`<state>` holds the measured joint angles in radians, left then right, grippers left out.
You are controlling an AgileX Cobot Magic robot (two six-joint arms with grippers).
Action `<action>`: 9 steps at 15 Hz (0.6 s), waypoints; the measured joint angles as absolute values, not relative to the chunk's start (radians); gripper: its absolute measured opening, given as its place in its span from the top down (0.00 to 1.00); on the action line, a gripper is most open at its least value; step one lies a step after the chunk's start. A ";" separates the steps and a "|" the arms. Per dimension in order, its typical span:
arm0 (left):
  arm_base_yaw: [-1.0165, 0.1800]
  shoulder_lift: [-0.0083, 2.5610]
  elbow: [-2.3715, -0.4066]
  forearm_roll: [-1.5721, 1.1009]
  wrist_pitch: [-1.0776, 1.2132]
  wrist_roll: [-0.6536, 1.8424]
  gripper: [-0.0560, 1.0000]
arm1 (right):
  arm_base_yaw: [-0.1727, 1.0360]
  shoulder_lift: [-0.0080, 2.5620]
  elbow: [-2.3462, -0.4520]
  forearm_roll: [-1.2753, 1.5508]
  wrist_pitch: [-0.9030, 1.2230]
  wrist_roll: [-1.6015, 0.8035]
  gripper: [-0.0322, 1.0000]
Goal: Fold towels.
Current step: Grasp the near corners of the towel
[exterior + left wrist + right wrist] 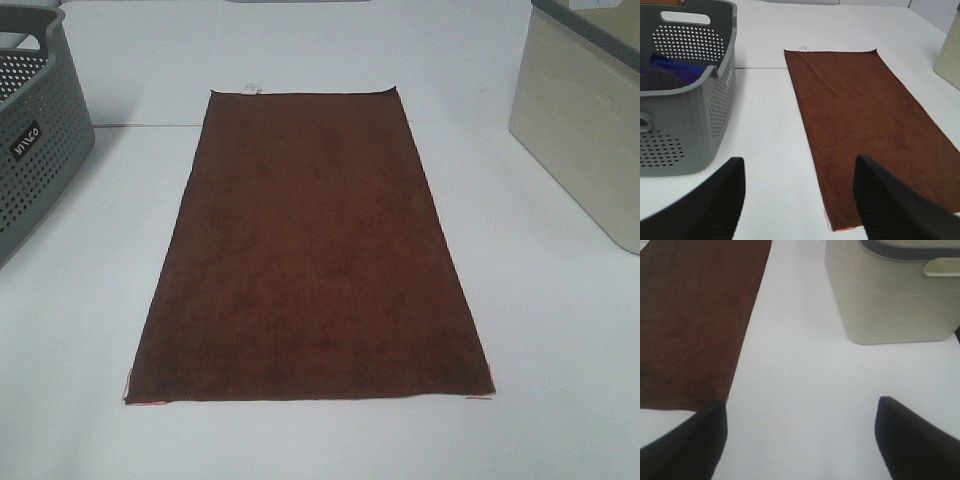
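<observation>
A dark reddish-brown towel (312, 250) lies flat and fully spread on the white table, long side running away from me, with a small white tag (249, 89) at its far short edge. Neither arm appears in the high view. In the left wrist view my left gripper (797, 200) is open above bare table beside the towel's (865, 125) near left corner, nothing between its fingers (715, 205). In the right wrist view my right gripper (800, 440) stands wide open over bare table to the right of the towel (690, 325), holding nothing.
A grey perforated basket (35, 150) stands at the far left, with dark blue and purple cloth (670, 72) inside. A beige bin with a grey rim (585, 120) stands at the far right. White table (560, 350) surrounds the towel.
</observation>
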<state>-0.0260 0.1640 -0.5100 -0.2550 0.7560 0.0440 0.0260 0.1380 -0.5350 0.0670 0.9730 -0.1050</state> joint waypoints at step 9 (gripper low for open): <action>-0.026 0.922 -0.510 -0.866 0.653 0.406 0.37 | 0.026 0.854 -0.536 0.270 0.859 -0.055 0.23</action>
